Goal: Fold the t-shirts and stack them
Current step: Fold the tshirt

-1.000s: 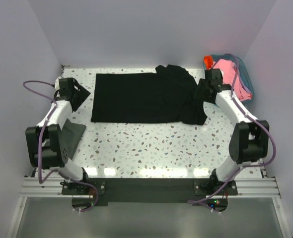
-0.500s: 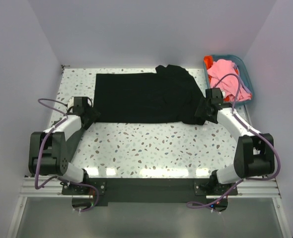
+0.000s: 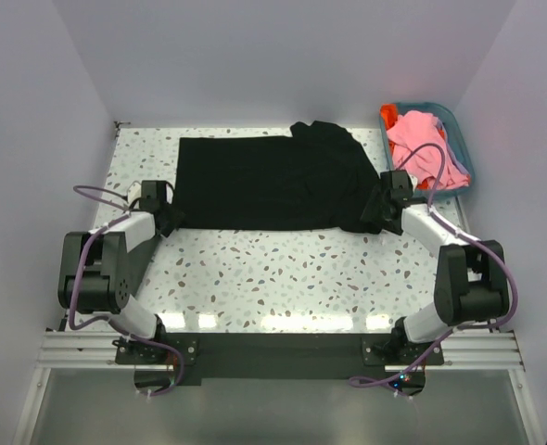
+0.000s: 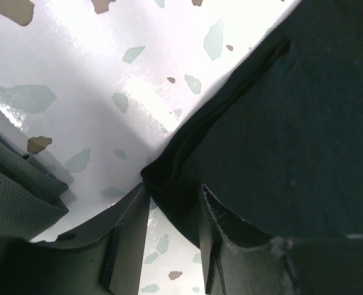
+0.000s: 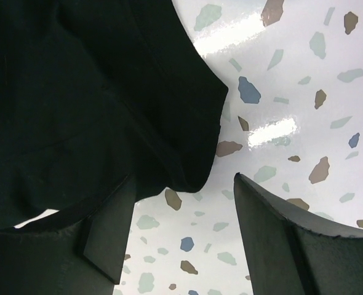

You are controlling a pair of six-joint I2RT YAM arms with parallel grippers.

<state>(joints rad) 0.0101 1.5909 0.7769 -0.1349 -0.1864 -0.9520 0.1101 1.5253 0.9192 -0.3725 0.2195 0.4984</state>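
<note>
A large black t-shirt (image 3: 264,181) lies spread flat across the back middle of the table, bunched at its right end. My left gripper (image 3: 169,218) is low at its near-left corner. In the left wrist view the gripper (image 4: 172,190) is open, with the shirt's corner (image 4: 163,178) between the fingertips. My right gripper (image 3: 382,209) is low at the shirt's near-right end. In the right wrist view it (image 5: 185,178) is wide open, with a rounded fold of the black shirt (image 5: 77,92) by the left finger. Pink (image 3: 422,139) and orange-red (image 3: 387,115) shirts lie in the basket.
The teal plastic basket (image 3: 461,139) stands at the back right corner. A piece of dark grey fabric (image 4: 15,190) lies on the table just left of my left gripper. Purple walls close in the table on three sides.
My left gripper swung from the back-left corner down to the shirt's near-left corner. My right gripper came from beside the basket to the shirt's near-right end.
</note>
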